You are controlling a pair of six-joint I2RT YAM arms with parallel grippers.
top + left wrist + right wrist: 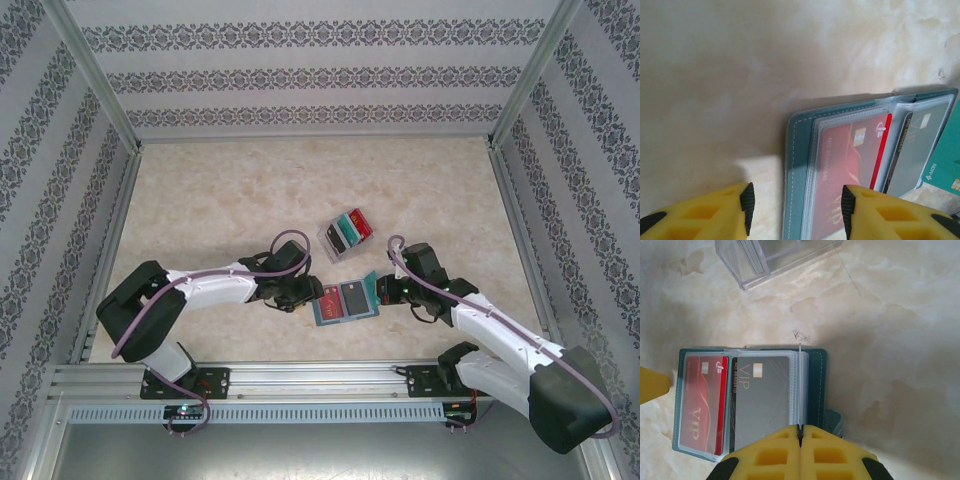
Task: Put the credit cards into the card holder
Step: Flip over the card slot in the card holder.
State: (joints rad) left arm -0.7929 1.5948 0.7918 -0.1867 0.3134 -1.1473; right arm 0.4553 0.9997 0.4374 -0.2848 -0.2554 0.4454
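The teal card holder (345, 313) (799, 135) (816, 385) lies open on the table. A red credit card (845, 165) (700, 400) and a grey one (917, 150) (760, 400) sit in its clear sleeves. My left gripper (305, 293) (797, 210) is open, low over the holder's left edge, one finger on each side of that edge. My right gripper (385, 290) (800, 429) is shut on a teal-green credit card (942, 167) (800, 385). In the right wrist view the card shows edge-on, standing over the holder's right page.
A clear plastic tray (328, 234) (765, 260) stands just behind the holder, with a red card (359, 222), a teal one and a black one upright in it. Bare marble tabletop surrounds them; metal frame posts and patterned walls bound the table.
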